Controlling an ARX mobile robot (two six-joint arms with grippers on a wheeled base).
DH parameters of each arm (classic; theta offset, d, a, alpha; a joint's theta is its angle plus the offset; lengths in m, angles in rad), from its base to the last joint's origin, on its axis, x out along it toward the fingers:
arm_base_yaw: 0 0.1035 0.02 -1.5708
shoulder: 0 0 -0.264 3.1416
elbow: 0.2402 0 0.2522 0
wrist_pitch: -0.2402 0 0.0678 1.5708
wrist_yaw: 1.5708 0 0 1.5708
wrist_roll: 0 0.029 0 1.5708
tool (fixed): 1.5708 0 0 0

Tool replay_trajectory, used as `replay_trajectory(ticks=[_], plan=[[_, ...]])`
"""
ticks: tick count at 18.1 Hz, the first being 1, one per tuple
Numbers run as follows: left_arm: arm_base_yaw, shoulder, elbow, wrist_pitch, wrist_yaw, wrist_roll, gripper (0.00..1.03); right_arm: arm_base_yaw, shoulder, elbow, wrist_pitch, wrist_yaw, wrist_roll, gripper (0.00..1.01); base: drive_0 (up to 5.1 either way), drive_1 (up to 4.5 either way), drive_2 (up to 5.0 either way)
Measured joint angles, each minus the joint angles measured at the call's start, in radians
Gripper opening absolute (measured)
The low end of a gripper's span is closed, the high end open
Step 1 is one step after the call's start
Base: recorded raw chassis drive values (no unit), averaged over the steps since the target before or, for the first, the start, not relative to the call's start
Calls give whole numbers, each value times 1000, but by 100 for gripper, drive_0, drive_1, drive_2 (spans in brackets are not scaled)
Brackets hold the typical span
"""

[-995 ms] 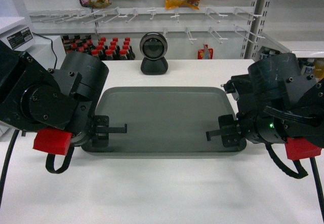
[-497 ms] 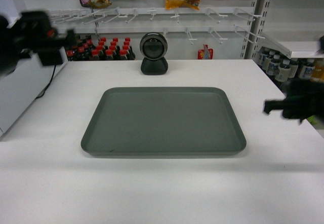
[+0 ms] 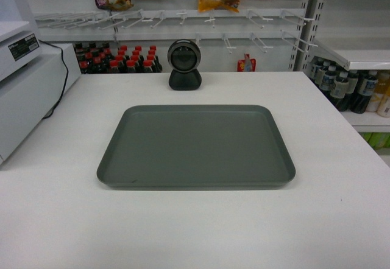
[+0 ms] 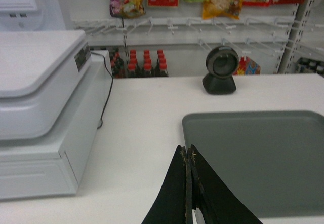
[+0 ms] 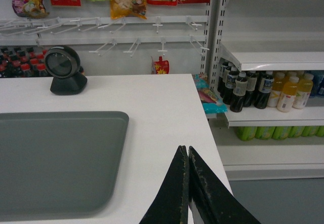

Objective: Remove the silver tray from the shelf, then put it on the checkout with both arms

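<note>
The silver tray point(image 3: 196, 144) lies flat in the middle of the white checkout point(image 3: 195, 232), empty and untouched. Neither arm shows in the head view. In the left wrist view my left gripper point(image 4: 188, 148) is shut on nothing, raised above the counter just left of the silver tray point(image 4: 263, 158). My right gripper point(image 5: 188, 148) is shut and empty too, raised over the checkout point(image 5: 162, 107) to the right of the silver tray point(image 5: 55, 158). A white shelf point(image 5: 273, 57) with perforated uprights stands at the right.
A black round scanner point(image 3: 184, 66) stands on the counter behind the tray. A white cash register point(image 4: 40, 107) with a black cable fills the left side. Drink bottles point(image 5: 263, 89) line the lower shelf on the right. Dark red-capped bottles point(image 3: 119, 59) and hanging snack bags sit behind.
Both grippers let go of the tray's short ends and pulled away, left arm up to the left, right arm out to the right. Both are now out of the head view. The tray stayed put.
</note>
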Motion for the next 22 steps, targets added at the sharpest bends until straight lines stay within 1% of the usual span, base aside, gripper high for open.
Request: replay_trajectory(ticks=[1, 2, 3, 4, 9, 14, 18, 22], plan=[[7, -46, -30, -33, 15, 0, 1, -36, -53, -29, -35, -45, 0, 3, 0, 0, 0], [38, -130, -56, -72, 40, 0, 1, -69, -150, -55, -114, -56, 0, 3, 0, 0, 0], [77, -175, -68, -95, 77, 0, 1, -67, -226, -61, -186, -58, 0, 3, 0, 0, 0], [90, -218, -79, -129, 80, 0, 1, -67, -306, -71, -226, -62, 0, 3, 0, 0, 0], [90, -405, -123, -274, 89, 0, 1, -67, -496, -130, -371, -63, 0, 3, 0, 0, 0], [90, -617, -149, -459, 89, 0, 1, -67, -721, -163, -552, -63, 0, 3, 0, 0, 0], [90, -779, -149, -608, 89, 0, 1, -67, -897, -165, -708, -63, 0, 3, 0, 0, 0], [90, -906, -150, -729, 89, 0, 1, -67, -1041, -165, -844, -63, 0, 3, 0, 0, 0]])
